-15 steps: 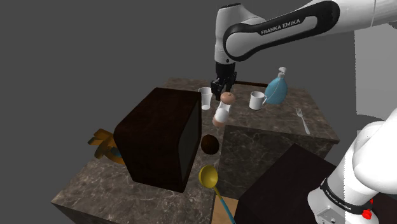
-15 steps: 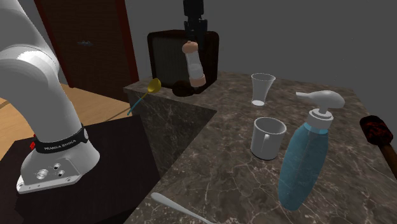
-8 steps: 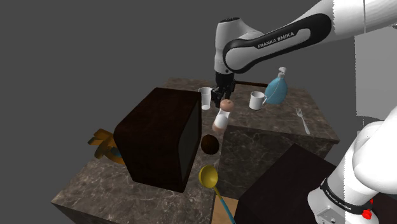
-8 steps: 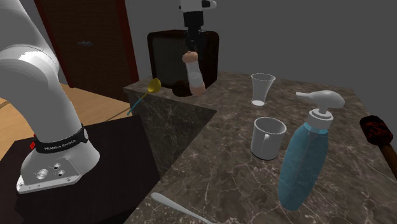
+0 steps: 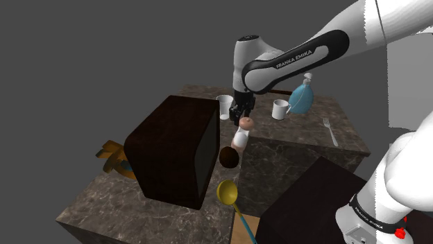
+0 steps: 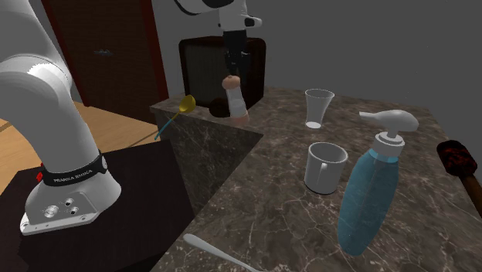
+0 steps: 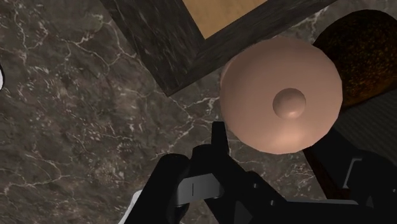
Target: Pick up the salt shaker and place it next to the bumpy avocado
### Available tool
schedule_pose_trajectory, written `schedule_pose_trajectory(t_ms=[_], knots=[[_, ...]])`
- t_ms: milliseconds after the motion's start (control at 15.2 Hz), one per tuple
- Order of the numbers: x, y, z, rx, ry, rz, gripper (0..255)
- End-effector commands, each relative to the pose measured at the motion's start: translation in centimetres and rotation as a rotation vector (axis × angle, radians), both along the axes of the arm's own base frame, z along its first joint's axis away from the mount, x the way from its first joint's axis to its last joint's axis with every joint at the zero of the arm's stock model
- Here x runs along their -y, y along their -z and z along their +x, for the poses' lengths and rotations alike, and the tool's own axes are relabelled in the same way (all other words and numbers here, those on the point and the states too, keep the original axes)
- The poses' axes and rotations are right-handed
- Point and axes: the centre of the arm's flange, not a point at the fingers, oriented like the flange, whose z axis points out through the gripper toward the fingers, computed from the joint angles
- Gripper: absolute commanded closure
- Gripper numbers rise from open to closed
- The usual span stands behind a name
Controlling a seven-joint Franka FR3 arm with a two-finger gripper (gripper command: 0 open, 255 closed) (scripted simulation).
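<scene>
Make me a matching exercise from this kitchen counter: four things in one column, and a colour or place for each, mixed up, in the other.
Things:
1. white salt shaker with a rounded pinkish cap
2. tall pump bottle
3. long-handled ladle
4. mug with one handle

Descriptions:
A. yellow bowl, blue handle
B. plain white, between the bottle and the clear glass
C. close beside the dark brown bumpy avocado
D. translucent blue body, white pump

Pairs: 1-C, 2-D, 3-A, 4-B.

the avocado (image 7: 364,54) is cropped and half hidden by the salt shaker (image 7: 283,95).
</scene>
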Motion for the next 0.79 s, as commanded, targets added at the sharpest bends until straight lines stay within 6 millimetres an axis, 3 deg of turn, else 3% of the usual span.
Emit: schedule_pose_trajectory(t_ms=[0, 462, 528, 726], knots=[[0.15, 0.62, -0.07, 0.001, 0.0, 0.0, 255], [0.15, 0.62, -0.06, 0.001, 0.0, 0.0, 255], [0.15, 0.62, -0.06, 0.001, 0.0, 0.0, 0], [0.15, 0.62, -0.06, 0.001, 0.0, 0.0, 0]])
